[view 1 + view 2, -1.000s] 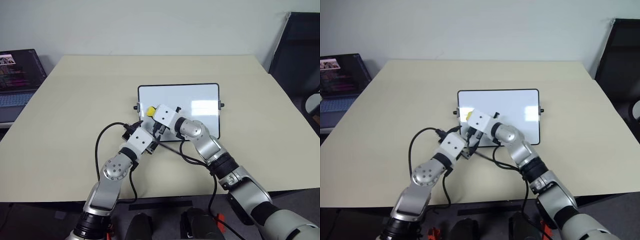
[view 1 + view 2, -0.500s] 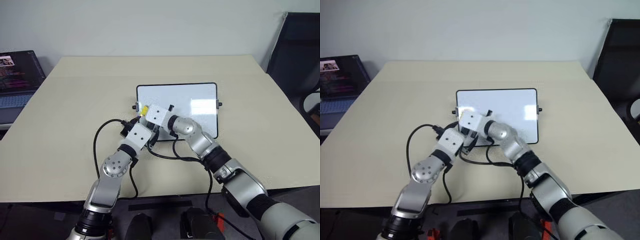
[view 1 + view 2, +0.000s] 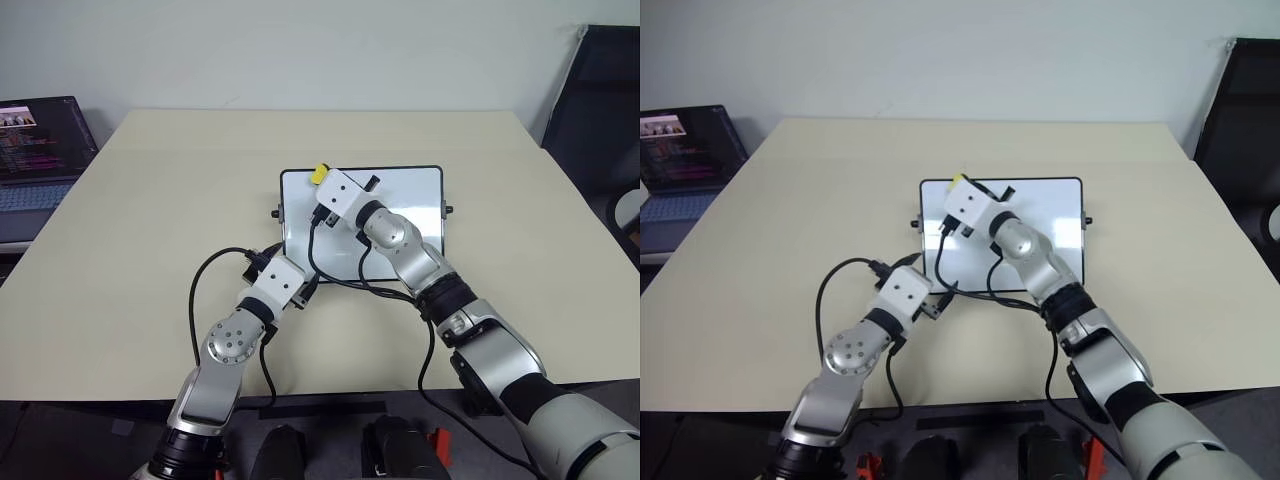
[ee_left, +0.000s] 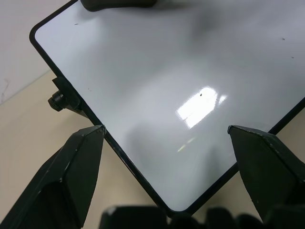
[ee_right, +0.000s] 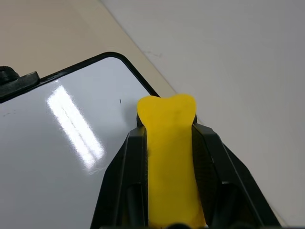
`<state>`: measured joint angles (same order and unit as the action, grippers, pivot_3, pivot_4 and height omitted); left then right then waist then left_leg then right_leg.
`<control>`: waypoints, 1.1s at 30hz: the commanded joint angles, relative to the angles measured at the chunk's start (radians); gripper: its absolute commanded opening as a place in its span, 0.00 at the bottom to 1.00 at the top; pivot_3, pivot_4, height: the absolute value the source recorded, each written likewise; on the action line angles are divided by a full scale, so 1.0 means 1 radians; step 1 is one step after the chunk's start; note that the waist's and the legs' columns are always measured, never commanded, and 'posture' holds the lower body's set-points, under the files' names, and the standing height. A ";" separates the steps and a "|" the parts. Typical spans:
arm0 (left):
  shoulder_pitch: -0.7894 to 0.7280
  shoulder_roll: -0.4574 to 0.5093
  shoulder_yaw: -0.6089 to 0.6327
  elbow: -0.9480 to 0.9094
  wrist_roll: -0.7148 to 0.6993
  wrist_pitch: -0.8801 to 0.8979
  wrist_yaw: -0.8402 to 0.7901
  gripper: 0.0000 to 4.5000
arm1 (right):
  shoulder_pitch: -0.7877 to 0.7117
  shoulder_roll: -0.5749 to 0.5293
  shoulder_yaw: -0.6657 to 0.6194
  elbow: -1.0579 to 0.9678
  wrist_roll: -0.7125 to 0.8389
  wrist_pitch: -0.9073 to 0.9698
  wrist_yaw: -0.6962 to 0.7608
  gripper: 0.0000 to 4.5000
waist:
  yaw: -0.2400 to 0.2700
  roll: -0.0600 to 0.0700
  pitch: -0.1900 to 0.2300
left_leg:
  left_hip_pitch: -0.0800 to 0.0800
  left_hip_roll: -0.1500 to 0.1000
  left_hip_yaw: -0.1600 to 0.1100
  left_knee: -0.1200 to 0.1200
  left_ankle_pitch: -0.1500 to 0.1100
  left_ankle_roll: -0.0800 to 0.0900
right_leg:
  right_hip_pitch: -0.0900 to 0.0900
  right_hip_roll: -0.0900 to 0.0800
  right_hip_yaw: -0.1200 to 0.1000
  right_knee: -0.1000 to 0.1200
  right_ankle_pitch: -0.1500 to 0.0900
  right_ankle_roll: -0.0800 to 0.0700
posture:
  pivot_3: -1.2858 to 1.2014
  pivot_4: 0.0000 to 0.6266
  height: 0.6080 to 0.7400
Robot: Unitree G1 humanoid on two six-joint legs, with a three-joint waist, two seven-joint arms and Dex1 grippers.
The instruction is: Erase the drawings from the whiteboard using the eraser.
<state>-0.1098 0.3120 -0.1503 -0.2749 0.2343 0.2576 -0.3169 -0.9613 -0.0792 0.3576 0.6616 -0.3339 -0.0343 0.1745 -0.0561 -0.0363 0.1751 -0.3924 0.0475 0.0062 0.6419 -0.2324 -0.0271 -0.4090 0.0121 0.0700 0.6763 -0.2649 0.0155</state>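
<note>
**Eraser held at whiteboard's far left corner**

Right gripper [image 5: 167,143] clamped on yellow eraser [image 5: 169,143], tip jutting past fingertips at whiteboard [image 4: 190,71] edge. Left gripper [image 4: 167,143] spread wide, near left corner of board between its fingers. On beige table [image 3: 150,200].

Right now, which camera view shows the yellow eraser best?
The right wrist view: the eraser sits large and close between the right gripper's two black fingers, over the far corner of the whiteboard. In both eye views it is a small yellow tip at the board's far edge.
</note>
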 commanded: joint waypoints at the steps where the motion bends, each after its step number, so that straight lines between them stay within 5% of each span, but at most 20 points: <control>1: -0.011 -0.006 -0.005 -0.049 0.000 -0.009 0.005 1.00 | 0.035 -0.012 -0.014 -0.017 0.001 0.030 0.021 0.21 | -0.001 0.000 0.000 | 0.000 0.000 0.000 0.000 0.000 0.000 | 0.000 0.000 0.000 0.000 0.000 0.000 | 0.52 0.24 1.00; 9: -0.024 -0.007 -0.006 -0.052 -0.028 -0.040 -0.016 1.00 | 0.160 -0.095 -0.115 -0.349 0.092 0.141 0.139 0.21 | 0.005 0.000 0.000 | -0.008 0.000 -0.001 0.000 0.000 0.000 | -0.006 0.000 -0.002 -0.001 0.003 0.006 | 0.52 0.24 1.00; 16: -0.089 -0.024 -0.001 -0.005 -0.132 -0.103 -0.080 1.00 | 0.328 -0.244 -0.240 -0.771 0.149 0.441 0.252 0.21 | 0.015 0.001 0.001 | -0.016 -0.001 0.000 -0.003 0.000 0.000 | -0.013 0.000 -0.001 -0.004 0.003 0.008 | 0.52 0.24 1.00; 33: -0.262 0.011 -0.121 0.249 -0.434 -0.244 -0.633 1.00 | 0.625 -0.491 -0.604 -1.132 0.245 1.097 0.279 0.21 | 0.021 0.002 0.001 | -0.017 -0.004 0.003 -0.012 0.000 0.000 | -0.013 0.004 -0.004 -0.015 0.003 0.008 | 0.52 0.24 1.00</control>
<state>-0.3587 0.3195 -0.2590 -0.0209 -0.1712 0.0433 -0.9037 -0.3390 -0.5542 -0.2132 -0.4192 -0.1006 1.0329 0.4562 -0.0350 -0.0348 0.1763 -0.4087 0.0435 0.0089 0.6300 -0.2327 -0.0274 -0.4226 0.0161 0.0664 0.6619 -0.2618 0.0229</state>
